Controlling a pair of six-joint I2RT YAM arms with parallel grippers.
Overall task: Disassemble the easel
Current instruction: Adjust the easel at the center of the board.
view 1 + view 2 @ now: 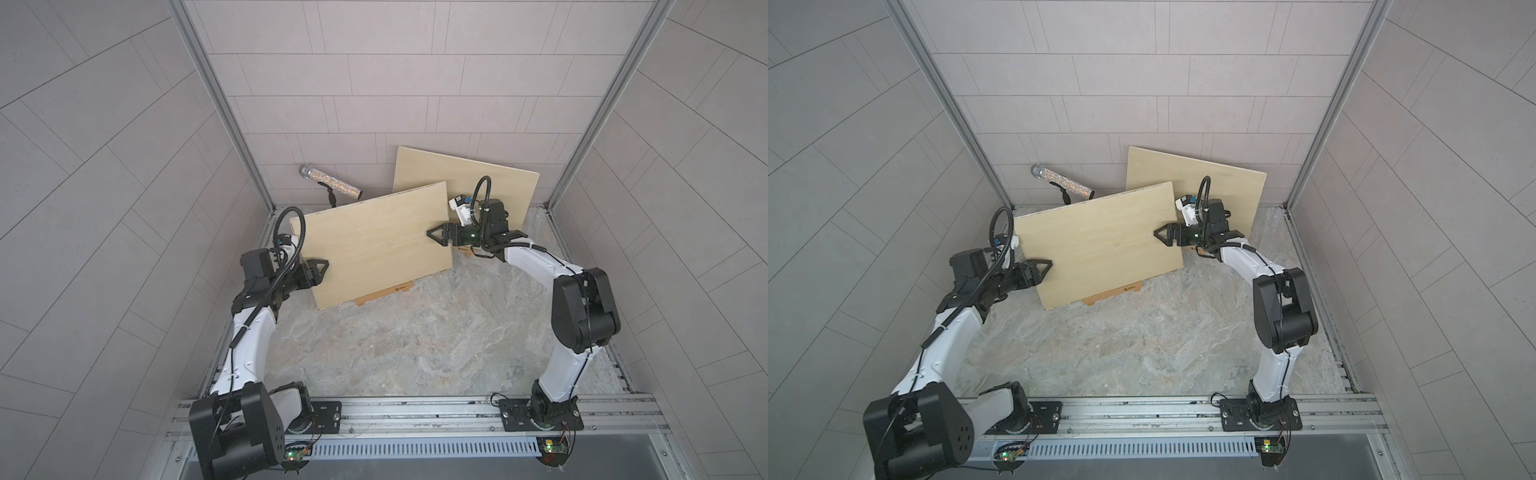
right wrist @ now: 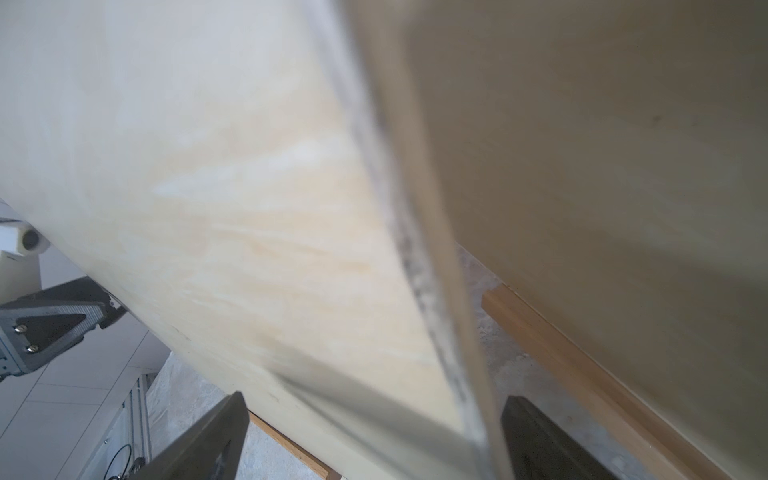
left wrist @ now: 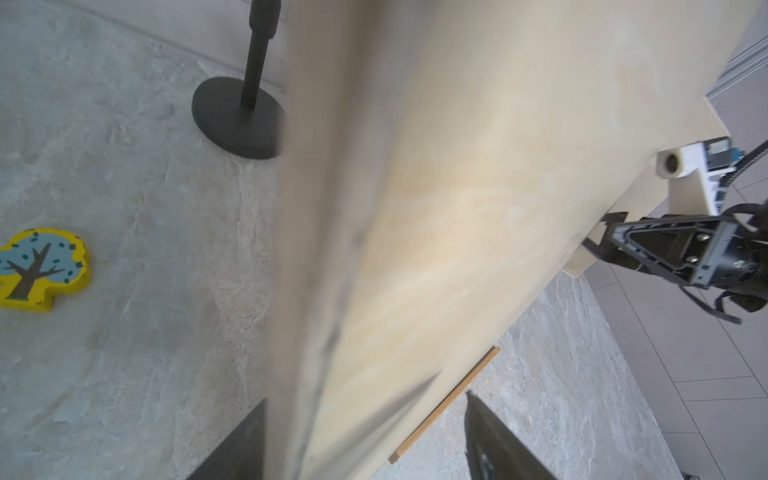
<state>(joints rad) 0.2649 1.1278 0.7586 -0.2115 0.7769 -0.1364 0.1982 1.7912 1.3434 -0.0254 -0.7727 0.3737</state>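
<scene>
Left fingers and right fingers, spread wide, straddle opposite edges of the board.

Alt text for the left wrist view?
The open left claw straddles the edge of a pale wooden board. Beside it on the stone-patterned table are a black round stand base and a yellow tree-shaped toy.

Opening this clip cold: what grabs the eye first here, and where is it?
A large pale wooden board dominates the far half, propped on a small easel, with the left claw and right claw astride its two short edges. Behind it a second board leans on the back wall, beside a glittery microphone on a stand. The left wrist view also shows a yellow tree-shaped piece flat on the table.
</scene>
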